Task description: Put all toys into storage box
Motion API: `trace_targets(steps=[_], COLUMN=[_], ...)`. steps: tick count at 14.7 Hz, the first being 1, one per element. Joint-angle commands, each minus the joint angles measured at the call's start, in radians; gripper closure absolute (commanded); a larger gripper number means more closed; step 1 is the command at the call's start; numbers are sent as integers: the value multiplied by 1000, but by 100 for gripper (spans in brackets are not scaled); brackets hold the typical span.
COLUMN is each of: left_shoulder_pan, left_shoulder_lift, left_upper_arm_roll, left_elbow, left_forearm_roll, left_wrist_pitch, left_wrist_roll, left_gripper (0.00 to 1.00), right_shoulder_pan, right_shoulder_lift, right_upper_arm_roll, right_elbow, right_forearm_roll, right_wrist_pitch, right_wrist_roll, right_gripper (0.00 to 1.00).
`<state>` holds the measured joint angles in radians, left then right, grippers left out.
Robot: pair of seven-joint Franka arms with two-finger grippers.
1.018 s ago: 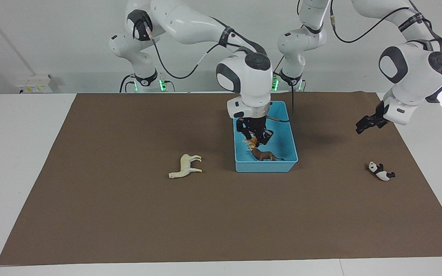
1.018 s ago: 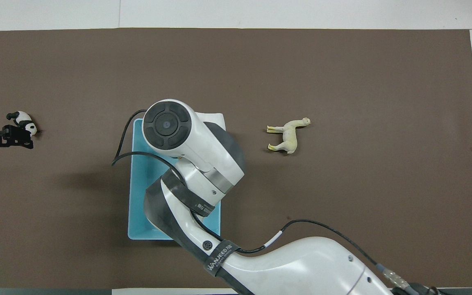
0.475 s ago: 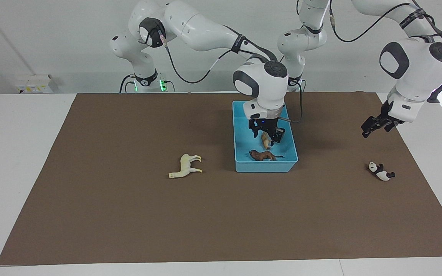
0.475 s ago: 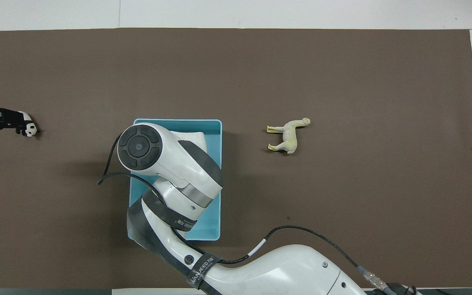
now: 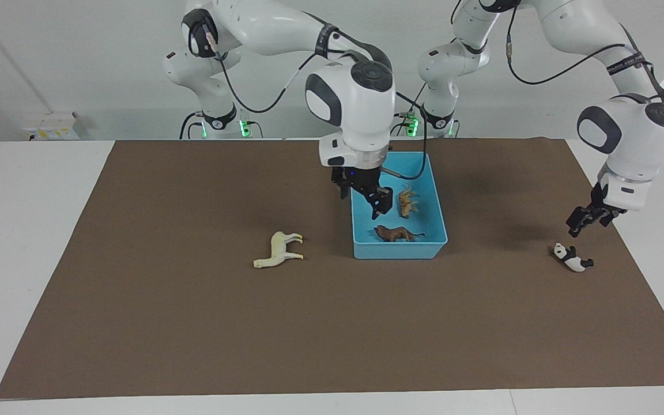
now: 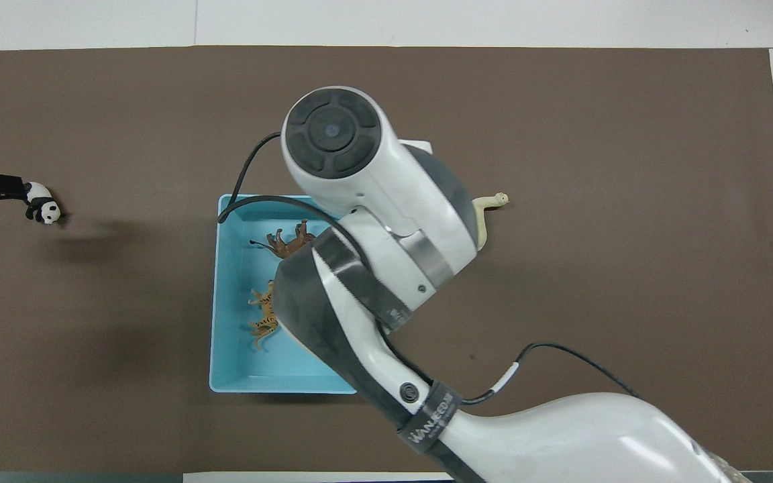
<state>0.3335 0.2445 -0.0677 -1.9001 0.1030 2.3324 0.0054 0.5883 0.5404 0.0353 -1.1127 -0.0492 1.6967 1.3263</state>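
Light-blue rectangular plastic storage box (image 5: 437, 219) on brown tabletop mat (image 5: 193, 323): orange striped tiger figurine (image 5: 406, 201), brown lion figurine (image 5: 394, 233) inside. Right hand (image 5: 379, 203) open, empty, over box. Left hand (image 5: 584, 219) over black-and-white panda figurine (image 5: 571, 257); finger state: open. Cream-white horse figurine (image 5: 279, 249) outside.

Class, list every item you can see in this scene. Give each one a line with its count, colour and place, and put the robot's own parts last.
storage box: one, light blue, on the mat near the middle of the table.
tiger: one, orange striped, lying in the storage box.
lion: one, brown, in the storage box, farther from the robots than the tiger.
horse: one, cream-white, on the mat toward the right arm's end.
panda: one, black and white, on the mat toward the left arm's end.
mat: one, brown, covering the white table.
right claw: one, black, open, empty, over the storage box's edge nearest the horse.
left claw: one, black, just above the panda.
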Motion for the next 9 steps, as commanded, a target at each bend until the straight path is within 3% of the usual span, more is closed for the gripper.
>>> trace_targets(steps=[1,5,9], left_shoulder_pan=[15,18,30], left_shoulder_lift=[96,145,171], left_upper_arm_roll=[-6,-6,-4], left_elbow=[16,9,-14], left_forearm_roll=[32,35,37], left_wrist_pitch=[123,202,246], left_wrist_roll=[5,-2,-1], left_gripper=[0,0,0], right_shoulder_pan=[-68,-157,-225], right_shoulder_lift=[-31,-105,-186], right_upper_arm_roll=[12,9,9], right_elbow=[-53,-232,-488], right_forearm_roll=[-1,-15,-18], right_wrist_pitch=[-69,-34,244], right_wrist_roll=[-280,-707,-1010], right_gripper=[0,0,0])
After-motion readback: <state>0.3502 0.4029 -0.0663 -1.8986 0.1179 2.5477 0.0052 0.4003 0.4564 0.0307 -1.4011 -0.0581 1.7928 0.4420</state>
